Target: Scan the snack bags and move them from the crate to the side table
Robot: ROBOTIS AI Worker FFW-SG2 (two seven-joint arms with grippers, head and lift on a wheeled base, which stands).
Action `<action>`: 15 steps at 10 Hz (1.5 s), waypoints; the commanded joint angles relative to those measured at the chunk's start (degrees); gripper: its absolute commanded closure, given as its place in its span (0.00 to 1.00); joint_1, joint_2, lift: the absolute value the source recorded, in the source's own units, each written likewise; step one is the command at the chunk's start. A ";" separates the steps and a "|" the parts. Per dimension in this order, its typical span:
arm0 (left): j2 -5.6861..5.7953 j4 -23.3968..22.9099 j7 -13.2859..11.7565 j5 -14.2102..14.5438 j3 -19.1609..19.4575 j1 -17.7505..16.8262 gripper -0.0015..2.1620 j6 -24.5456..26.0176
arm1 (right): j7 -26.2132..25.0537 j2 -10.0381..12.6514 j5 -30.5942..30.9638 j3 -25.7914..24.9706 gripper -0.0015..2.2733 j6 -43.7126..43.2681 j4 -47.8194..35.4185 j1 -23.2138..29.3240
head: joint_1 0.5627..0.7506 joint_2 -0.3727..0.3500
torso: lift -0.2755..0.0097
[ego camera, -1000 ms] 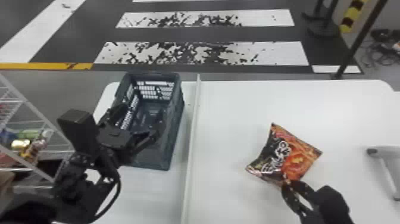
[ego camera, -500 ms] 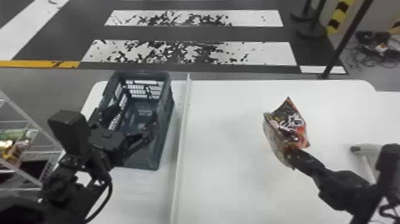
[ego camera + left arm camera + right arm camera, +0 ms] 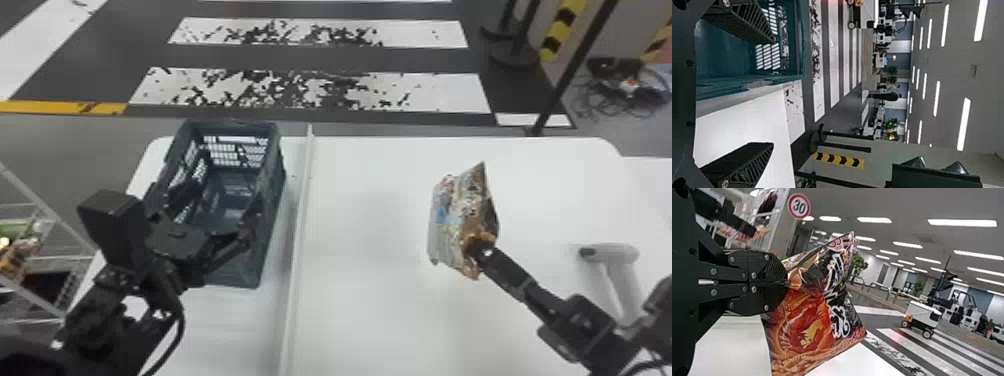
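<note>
Okay, right gripper is clamped on the snack bag's edge, over the right side of the counter. Bag's tipped on edge, long axis unclear; fine-print back faces the crate side, noodle-picture front shows in the right wrist view. Left gripper is spread at the crate's opening. I see colourful packs in the wire rack, far left.

Crate: on counter
Divider: just right of crate
Snack bag: right of crate, past divider, in right tool
Scanner: on counter, farther right of crate
Rack: left of crate
</note>
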 commanded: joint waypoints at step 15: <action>-0.25 0.72 0.67 -0.74 -4.10 -0.60 0.03 -1.41 | -10.28 5.45 4.75 -14.15 0.03 -0.94 -6.85 10.14 | 0.70 0.20 | 0.66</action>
